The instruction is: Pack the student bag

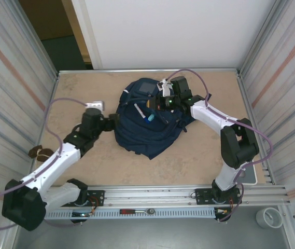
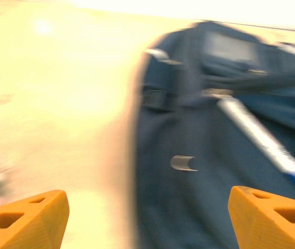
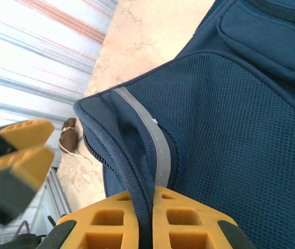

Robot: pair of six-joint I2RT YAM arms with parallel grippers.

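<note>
On the table (image 1: pixel 199 155), I am pinching a fabric edge of the bag (image 1: pixel 147 132) in my right claw (image 3: pixel 152 207), my left claw (image 2: pixel 147 218) hanging spread beside it. A pen (image 1: pixel 143 114) is lying on top, so packing is looking unfinished.

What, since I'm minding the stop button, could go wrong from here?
The right hand pinches only a thin edge strip of the student bag, so a pull may slip it free. The white marker lying loose on the bag could roll off if the fabric shifts.
</note>
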